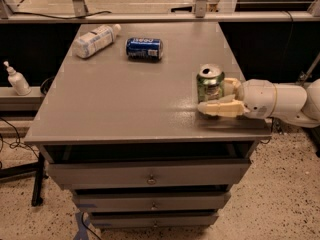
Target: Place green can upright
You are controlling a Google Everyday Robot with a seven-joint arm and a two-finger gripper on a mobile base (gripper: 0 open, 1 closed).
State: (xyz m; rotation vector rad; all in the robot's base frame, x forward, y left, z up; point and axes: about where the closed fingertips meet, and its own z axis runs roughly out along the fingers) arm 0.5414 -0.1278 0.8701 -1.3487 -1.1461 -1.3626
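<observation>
Green can (210, 83) upright on table (125, 104), between open gripper (214, 96) jaws near right edge.

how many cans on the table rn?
2. Green can upright at the right edge, beside the gripper; blue can lying on its side at the back.

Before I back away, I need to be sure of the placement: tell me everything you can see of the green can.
The green can is a light-green metallic drink can with dark markings and silver rims, its top facing up. It stands upright on the grey table, near the right edge and towards the front. The hand comes in from the right and is open around it, one finger in front of its base and one behind.
</observation>
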